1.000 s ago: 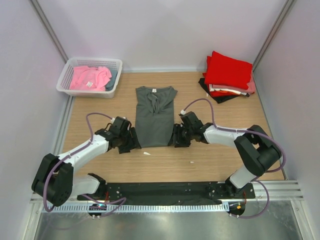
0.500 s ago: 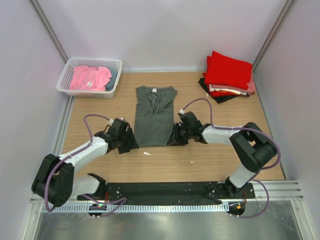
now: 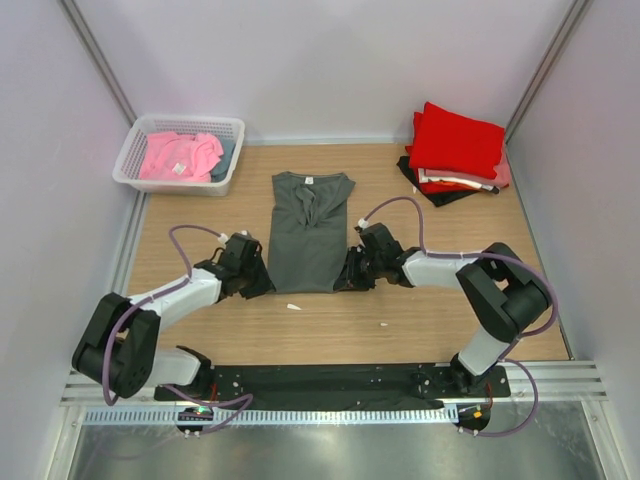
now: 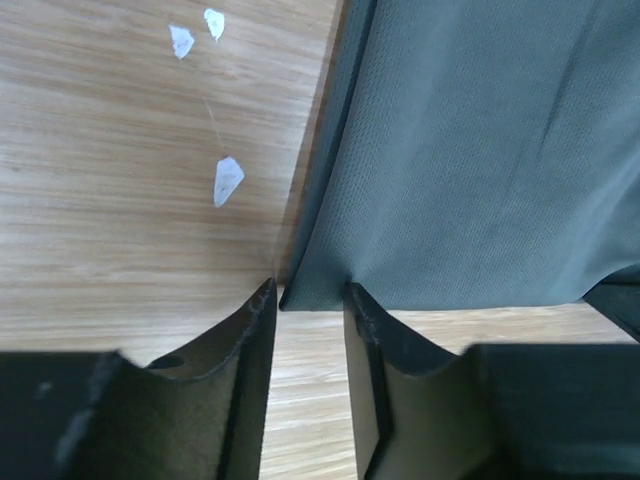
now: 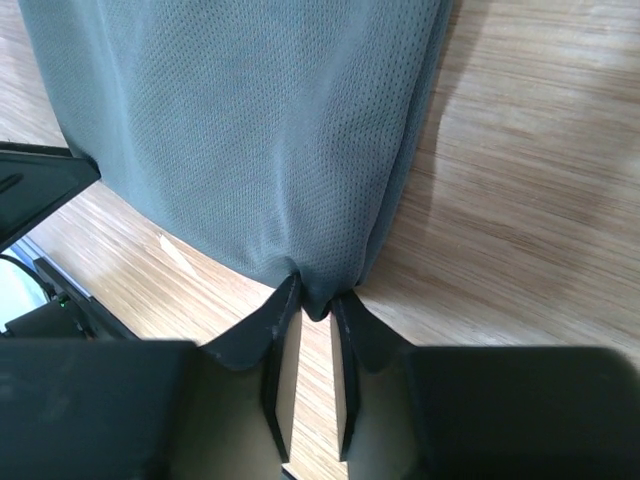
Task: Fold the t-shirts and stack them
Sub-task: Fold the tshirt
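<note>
**Supervisor:** What has changed over the last second?

**Inspector:** The left tool has closed in on the near left corner of the dark grey t-shirt. The left arm's shoulder link stands higher in the overhead view. The right tool has shifted slightly along the near hem. The shirt itself has not moved.

**Supervisor:** Where does the shirt lie?

**Inspector:** Flat on the bench, mid-width, folded to a narrow strip, with the collar at the far end.

**Supervisor:** State of the left tool?

**Inspector:** Partly spread. Its fingers straddle the hem corner. The right-hand tip touches the hem edge and the cloth between lies unbunched. White scraps lie on the wood just beside it.

**Supervisor:** And the right?

**Inspector:** Nearly pressed together, pinching the near right corner, with the cloth gathered to a point between the tips.

**Supervisor:** Other items?

**Inspector:** A red t-shirt tops the folded pile in the far right corner. A pink t-shirt sits in the white basket at far left.
</note>
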Tool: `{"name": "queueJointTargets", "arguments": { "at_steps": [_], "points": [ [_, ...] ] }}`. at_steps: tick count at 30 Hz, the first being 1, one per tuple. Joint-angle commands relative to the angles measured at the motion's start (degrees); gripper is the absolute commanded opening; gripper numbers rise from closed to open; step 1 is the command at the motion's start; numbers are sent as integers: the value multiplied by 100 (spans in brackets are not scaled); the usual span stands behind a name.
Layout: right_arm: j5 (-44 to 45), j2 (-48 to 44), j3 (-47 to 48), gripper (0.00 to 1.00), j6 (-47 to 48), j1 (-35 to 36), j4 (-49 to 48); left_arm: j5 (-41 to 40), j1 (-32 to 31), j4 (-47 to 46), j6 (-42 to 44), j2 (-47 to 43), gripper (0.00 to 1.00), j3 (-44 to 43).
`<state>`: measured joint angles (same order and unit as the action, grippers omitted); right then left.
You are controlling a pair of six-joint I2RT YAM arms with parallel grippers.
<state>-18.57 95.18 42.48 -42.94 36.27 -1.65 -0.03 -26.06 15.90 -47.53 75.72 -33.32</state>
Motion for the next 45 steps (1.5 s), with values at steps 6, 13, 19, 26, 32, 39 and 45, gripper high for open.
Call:
{"name": "queueJointTargets", "arguments": {
  "at_steps": [6, 13, 19, 26, 32, 39, 45],
  "points": [
    [213, 177, -143, 6, 119, 12, 227, -32, 31, -237, 121, 22, 0, 89],
    [222, -481, -538, 1, 23, 20, 323, 223, -39, 193, 77, -795, 0, 168],
    [494, -1369, -978, 1, -197, 529, 744, 381, -469, 816, -308, -1559, 0, 335],
    [1276, -2696, -1304, 1, -1128, 1444, 1508, 337, -970, 1775, -934, -3035, 0, 327],
    [2065, -3400, -479, 1, -1007, 1462, 2747, 179, -962, 2689, -566, -2915, 0, -664],
    [2990, -2838, 1015, 1, -453, 1216, 3979, -199, -953, 3015, 23, -1843, 0, -1993],
    [2693, -2478, 1535, 1, 22, 627, 3962, -190, -813, 3094, 436, -859, 0, -2995]
  ]
}}
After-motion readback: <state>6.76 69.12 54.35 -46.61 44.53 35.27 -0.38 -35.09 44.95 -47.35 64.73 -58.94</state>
